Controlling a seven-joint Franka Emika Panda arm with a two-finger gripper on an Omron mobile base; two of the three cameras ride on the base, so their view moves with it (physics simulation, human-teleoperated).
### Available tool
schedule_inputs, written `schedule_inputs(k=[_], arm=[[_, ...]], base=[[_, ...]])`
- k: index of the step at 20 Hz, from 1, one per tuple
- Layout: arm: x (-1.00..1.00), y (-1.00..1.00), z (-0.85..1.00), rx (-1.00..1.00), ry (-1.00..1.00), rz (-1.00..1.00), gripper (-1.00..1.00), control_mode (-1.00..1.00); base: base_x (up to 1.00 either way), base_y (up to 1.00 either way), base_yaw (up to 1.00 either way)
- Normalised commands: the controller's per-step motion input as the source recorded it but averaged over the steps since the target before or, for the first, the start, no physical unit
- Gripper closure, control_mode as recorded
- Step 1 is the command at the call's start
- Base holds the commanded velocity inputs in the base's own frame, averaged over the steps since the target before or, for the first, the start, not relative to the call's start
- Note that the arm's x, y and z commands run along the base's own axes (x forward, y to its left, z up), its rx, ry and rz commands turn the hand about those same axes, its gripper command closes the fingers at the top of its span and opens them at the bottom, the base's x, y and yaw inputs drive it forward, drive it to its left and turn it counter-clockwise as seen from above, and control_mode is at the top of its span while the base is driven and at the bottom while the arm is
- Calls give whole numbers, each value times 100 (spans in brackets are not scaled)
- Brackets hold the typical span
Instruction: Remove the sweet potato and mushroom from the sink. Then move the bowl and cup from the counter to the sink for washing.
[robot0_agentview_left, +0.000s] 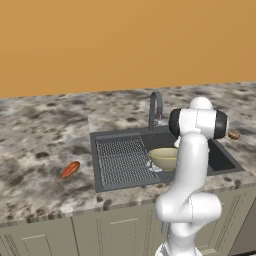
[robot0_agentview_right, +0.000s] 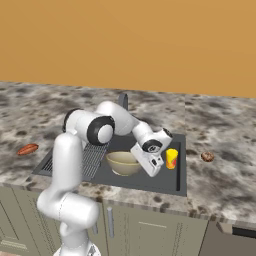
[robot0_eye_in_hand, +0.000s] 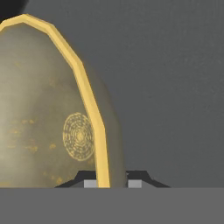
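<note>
Kitchen, granite counter (robot0_agentview_left: 40, 135), sink (robot0_agentview_left: 122, 172) with faucet (robot0_agentview_left: 156, 107), cabinets (robot0_agentview_left: 65, 235)

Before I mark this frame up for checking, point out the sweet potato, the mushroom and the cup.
sweet potato (robot0_agentview_left: 70, 170): left base view, middle of the tuber lying on the counter.
mushroom (robot0_agentview_right: 207, 156): right base view, top of the brown lump on the counter.
cup (robot0_agentview_right: 171, 158): right base view, its yellow side wall.

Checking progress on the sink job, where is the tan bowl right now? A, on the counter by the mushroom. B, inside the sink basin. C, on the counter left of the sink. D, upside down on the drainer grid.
B: the bowl sits upright in the sink basin, its rim pinched by the end effector, while the mushroom lies on the counter to the right.
</note>
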Motion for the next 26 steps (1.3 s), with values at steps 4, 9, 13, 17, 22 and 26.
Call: schedule_inputs(k=[4, 9, 13, 17, 22, 26], arm=[[26, -4, -26, 4, -2, 3, 100, -100], [27, -5, -25, 2, -2, 3, 100, -100], [24, -5, -24, 0, -8, 3, 100, -100], [23, -4, -23, 0, -13, 2, 100, -100], [21, -2, -25, 0, -13, 1, 100, -100], [12, 0, -21, 0, -17, 1, 100, -100]], base=[[0, 0, 0], [0, 0, 0], [0, 0, 0], [0, 0, 0], [0, 0, 0], [0, 0, 0]])
